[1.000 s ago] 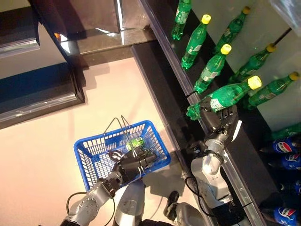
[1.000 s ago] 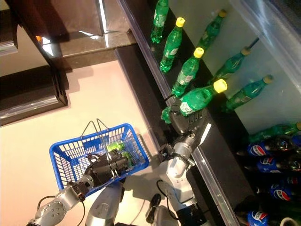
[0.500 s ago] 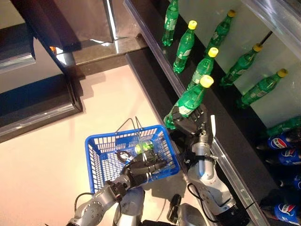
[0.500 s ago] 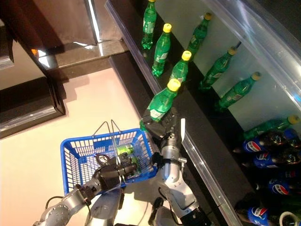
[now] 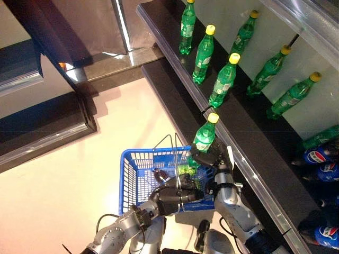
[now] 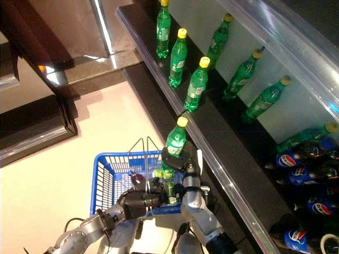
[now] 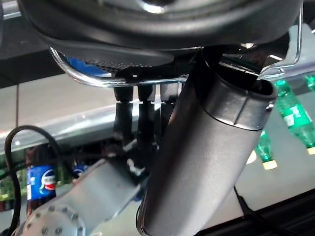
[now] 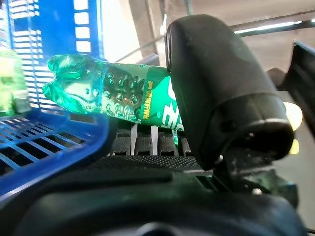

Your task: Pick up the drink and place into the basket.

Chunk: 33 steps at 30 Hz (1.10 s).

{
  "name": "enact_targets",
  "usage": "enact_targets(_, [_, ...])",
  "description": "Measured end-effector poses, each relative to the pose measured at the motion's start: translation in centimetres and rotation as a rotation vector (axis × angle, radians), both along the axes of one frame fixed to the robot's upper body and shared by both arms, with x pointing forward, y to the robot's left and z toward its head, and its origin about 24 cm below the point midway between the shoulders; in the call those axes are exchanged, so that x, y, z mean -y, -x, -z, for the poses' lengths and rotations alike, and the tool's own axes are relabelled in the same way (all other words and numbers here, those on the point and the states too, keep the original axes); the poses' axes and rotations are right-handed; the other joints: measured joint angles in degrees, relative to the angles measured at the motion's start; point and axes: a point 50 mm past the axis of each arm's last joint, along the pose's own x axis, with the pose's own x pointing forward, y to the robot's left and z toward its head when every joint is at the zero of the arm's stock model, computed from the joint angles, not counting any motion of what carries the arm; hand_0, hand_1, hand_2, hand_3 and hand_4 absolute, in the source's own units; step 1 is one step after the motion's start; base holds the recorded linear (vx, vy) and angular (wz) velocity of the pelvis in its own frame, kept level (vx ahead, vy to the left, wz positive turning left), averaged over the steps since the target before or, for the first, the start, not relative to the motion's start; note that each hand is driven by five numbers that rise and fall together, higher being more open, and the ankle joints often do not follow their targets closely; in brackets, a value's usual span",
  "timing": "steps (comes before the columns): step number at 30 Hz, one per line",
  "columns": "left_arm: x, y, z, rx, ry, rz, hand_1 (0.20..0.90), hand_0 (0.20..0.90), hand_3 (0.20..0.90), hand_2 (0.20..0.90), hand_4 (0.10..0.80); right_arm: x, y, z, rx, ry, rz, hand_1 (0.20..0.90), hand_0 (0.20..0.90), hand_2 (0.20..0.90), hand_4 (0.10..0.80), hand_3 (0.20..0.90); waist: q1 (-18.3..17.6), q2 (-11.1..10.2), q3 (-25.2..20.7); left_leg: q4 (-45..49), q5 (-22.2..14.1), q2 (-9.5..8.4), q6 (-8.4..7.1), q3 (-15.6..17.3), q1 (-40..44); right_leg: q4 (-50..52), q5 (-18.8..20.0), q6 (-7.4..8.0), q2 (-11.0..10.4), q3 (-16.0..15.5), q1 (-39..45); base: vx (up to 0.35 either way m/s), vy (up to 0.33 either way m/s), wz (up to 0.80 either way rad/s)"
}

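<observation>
My right hand (image 5: 214, 160) is shut on a green bottle with a yellow cap (image 5: 204, 136), thumb (image 8: 221, 98) across its label. It holds the bottle upright over the right side of the blue basket (image 5: 131, 161), base at the rim. The bottle's base shows over the basket's wall in the right wrist view (image 8: 98, 98). My left hand (image 5: 172, 196) is shut on the basket's wire handles (image 5: 170, 144) and holds the blue basket up in front. A green drink (image 5: 185, 169) lies inside the basket.
A black shelf (image 5: 175, 58) runs along the right with green bottles (image 5: 222, 84) standing on it. Dark cola bottles (image 5: 318, 156) lie lower at the right. A dark step (image 5: 47, 127) borders the pale floor on the left.
My right hand has carried the green bottle down from the shelf to the blue basket's right side. My left hand has brought the basket right, towards it. The camera has also shifted.
</observation>
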Motion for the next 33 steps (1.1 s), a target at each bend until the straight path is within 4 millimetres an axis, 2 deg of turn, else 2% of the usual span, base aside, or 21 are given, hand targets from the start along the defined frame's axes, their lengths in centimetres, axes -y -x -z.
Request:
enact_targets(9, [0.1,-0.6,-1.1,0.070,0.040,0.005,0.300,0.300,0.200,0.300,0.100,0.5,0.6,3.4,-0.117,0.040,0.001,0.300,0.300,0.300,0.100,0.200,0.3,0.5,-0.1,-0.3,0.3,-0.35,0.08,-0.2,-2.1,1.4,-0.8,0.09,-0.5,0.0,-2.8,-0.096,-0.007,0.01])
enact_targets(16, [0.0,-0.8,-1.4,0.067,0.068,0.001,0.300,0.300,0.200,0.300,0.100,0.3,0.3,4.2,-0.138,-0.011,-0.039,0.300,0.300,0.300,0.100,0.200,0.4,0.5,-0.1,-0.3,0.4,-0.36,-0.07,-0.5,-3.2,2.1,-1.3,0.00,-0.5,-0.2,-4.0,-0.033,-0.041,0.02])
enact_targets(20, [0.1,-0.9,-1.4,0.069,0.068,0.006,0.300,0.300,0.200,0.300,0.100,-0.6,0.3,5.0,-0.183,-0.048,-0.133,0.300,0.300,0.300,0.100,0.200,0.7,0.5,-0.1,-0.1,0.4,-0.45,-0.09,-1.2,-3.7,2.1,-1.4,-0.07,-0.5,-1.1,-4.0,0.002,-0.054,0.09])
enact_targets(28, [0.6,-1.0,-1.5,0.054,0.061,0.056,0.300,0.300,0.200,0.300,0.100,-3.3,0.9,6.2,-0.254,0.020,-0.366,0.300,0.300,0.300,0.100,0.200,3.8,0.5,-0.1,0.1,0.6,-0.17,-0.13,-2.0,-3.9,2.1,-1.7,-0.39,0.0,-1.6,-3.8,0.031,-0.075,0.04])
enact_targets(33, [0.8,-1.1,-1.7,0.056,0.053,0.082,0.300,0.300,0.200,0.300,0.100,-4.0,-0.5,6.1,-0.270,0.044,-0.379,0.300,0.300,0.300,0.100,0.200,5.0,0.5,-0.1,0.6,0.5,-0.22,-0.27,-2.4,-4.0,2.2,-1.7,-0.39,0.1,-1.8,-3.5,0.039,-0.053,0.05])
